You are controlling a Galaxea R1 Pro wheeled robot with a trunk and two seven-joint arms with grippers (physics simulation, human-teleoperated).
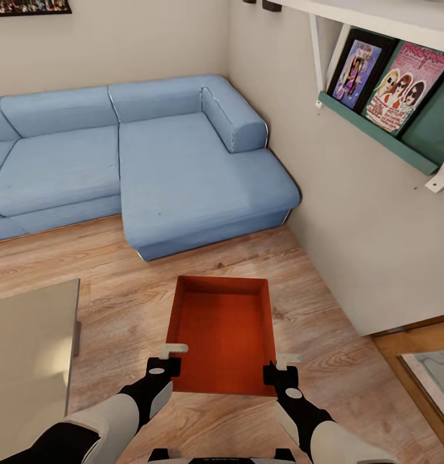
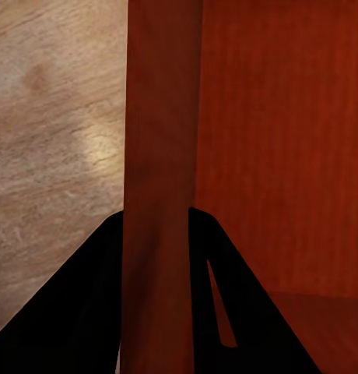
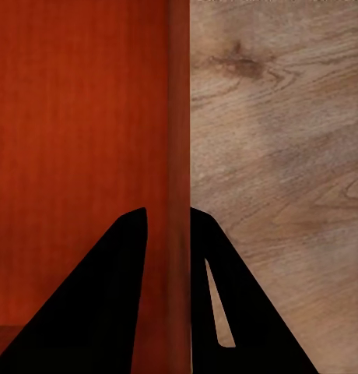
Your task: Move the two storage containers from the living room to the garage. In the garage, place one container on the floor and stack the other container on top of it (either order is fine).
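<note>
One red-orange storage container (image 1: 225, 332), open-topped and empty, is in the living room over the wood planks in front of the blue sofa. My left gripper (image 1: 168, 367) is shut on its left wall near the close corner; in the left wrist view the black fingers (image 2: 93, 312) clamp that wall (image 2: 159, 156). My right gripper (image 1: 275, 375) is shut on the right wall near the close corner, and the right wrist view shows its fingers (image 3: 109, 312) straddling the wall (image 3: 177, 156). I cannot tell whether the box rests on the planks or hangs just above them.
The blue corner sofa (image 1: 183, 161) stands ahead. A pale low table (image 1: 28, 348) is at the left. A white wall (image 1: 370, 225) with a teal shelf of pictures (image 1: 389, 84) closes the right side. Bare wood planks (image 1: 118, 258) surround the box.
</note>
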